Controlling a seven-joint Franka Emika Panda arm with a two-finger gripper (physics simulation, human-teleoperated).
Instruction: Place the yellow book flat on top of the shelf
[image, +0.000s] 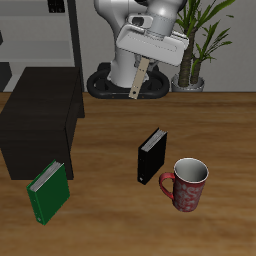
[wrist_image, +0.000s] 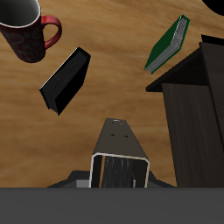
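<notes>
Overhead, pincer (image: 139, 82) gripping yellow book (image: 137, 86), wooden table (image: 110, 200)

My table (image: 110, 215): varnished wood grain. Shelf (image: 40, 120): matte black. Mug (image: 186, 185): glossy red ceramic; my yellow book (wrist_image: 118, 144): dull, papery.

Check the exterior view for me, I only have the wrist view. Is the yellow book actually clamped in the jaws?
Observer: Yes. The gripper holds the yellow book by its upper end. The book hangs below the jaws, slightly tilted, off the table.
Operator: Anything on the shelf top? I only see one corner of it.
Observer: The exterior view shows the whole top of the shelf, with nothing on it.
Operator: Anything tall near it?
Observer: Grey open-frame shelving stands behind the shelf, farther back.
</notes>
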